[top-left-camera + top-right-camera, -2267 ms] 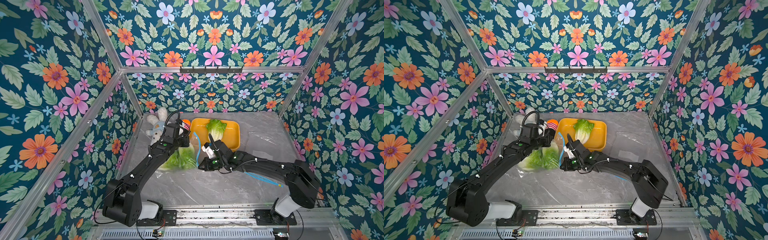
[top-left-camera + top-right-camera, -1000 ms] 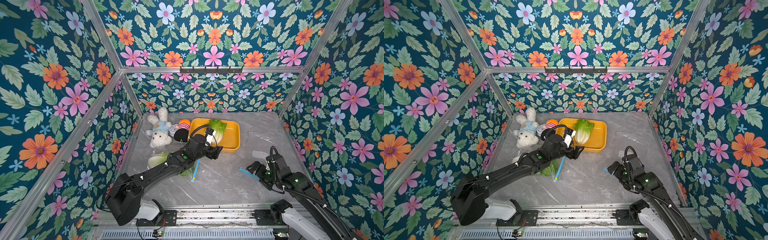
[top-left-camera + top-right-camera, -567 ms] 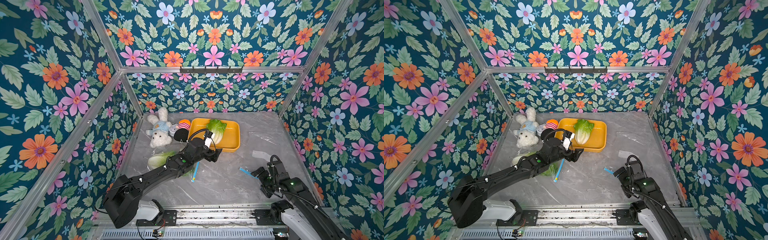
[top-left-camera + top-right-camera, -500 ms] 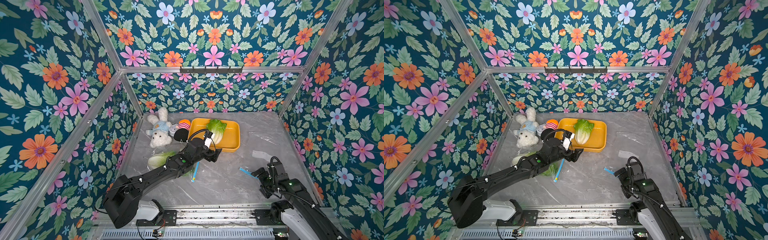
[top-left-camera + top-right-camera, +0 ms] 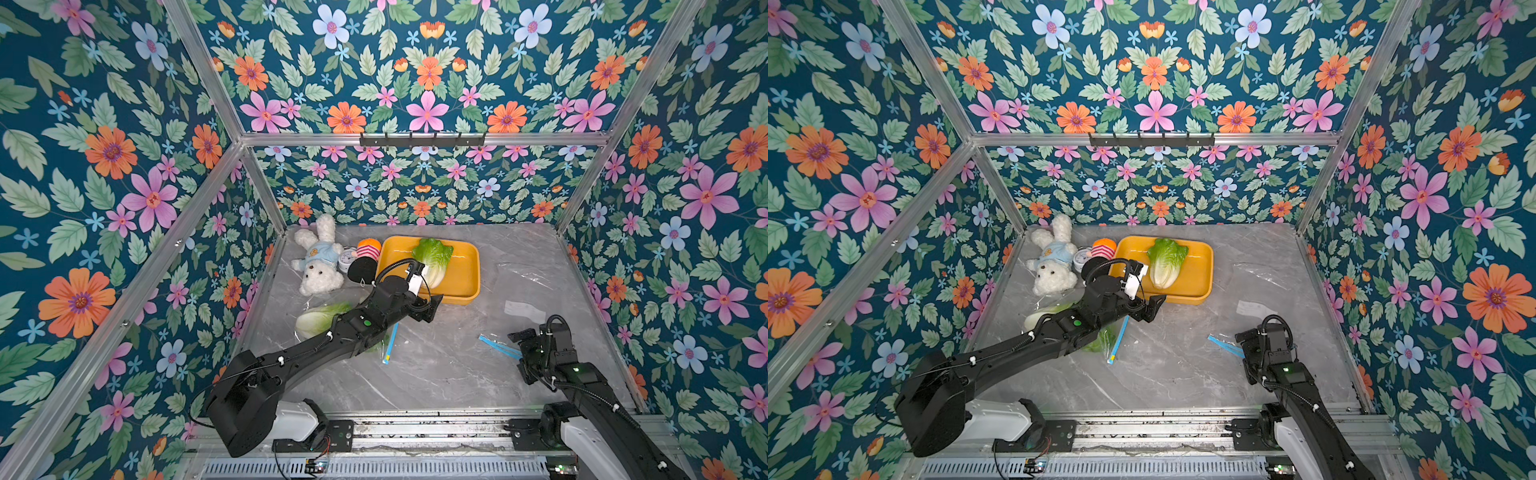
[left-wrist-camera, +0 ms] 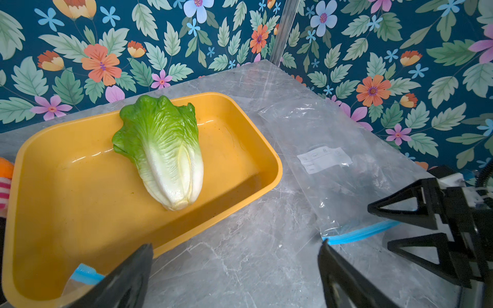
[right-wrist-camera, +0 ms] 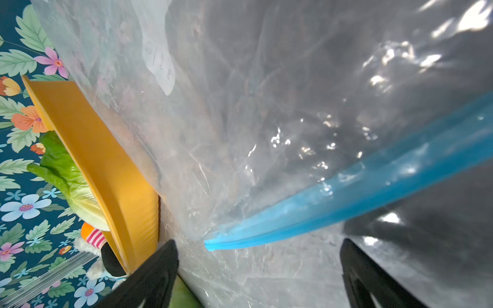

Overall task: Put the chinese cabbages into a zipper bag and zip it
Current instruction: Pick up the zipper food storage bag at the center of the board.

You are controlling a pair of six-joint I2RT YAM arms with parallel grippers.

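One chinese cabbage (image 5: 432, 259) (image 6: 162, 149) lies in the yellow tray (image 5: 463, 272). Another cabbage (image 5: 320, 318) lies at the left inside a clear zipper bag with a blue zip (image 5: 390, 343), largely hidden under my left arm. My left gripper (image 5: 432, 307) (image 6: 234, 248) hangs open and empty just in front of the tray. A second, flat, empty zipper bag (image 5: 523, 291) (image 6: 333, 149) lies at the right. My right gripper (image 5: 525, 338) (image 7: 258, 245) stands open at the end of that bag's blue zip (image 7: 346, 184).
A white plush rabbit (image 5: 318, 262), a small clock (image 5: 346, 261), a striped orange toy (image 5: 370, 249) and a black round thing (image 5: 361, 269) crowd the back left, beside the tray. Flowered walls close in the marble table (image 5: 436, 374) on three sides.
My right arm has drawn back toward the front right, along the second bag's zip. The left gripper has opened wide and stayed in front of the tray.
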